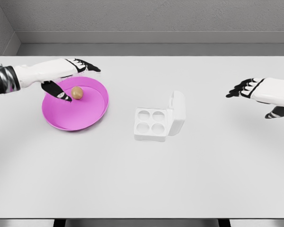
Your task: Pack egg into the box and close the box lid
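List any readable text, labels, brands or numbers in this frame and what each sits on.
None: no readable text anywhere in the head view.
Egg box: plain white, four empty cups, lid open, no label.
Pink plate: no marking.
Egg: no stamp visible.
Left robot hand and right robot hand: white and black, no logo or number visible.
Table: blank white.
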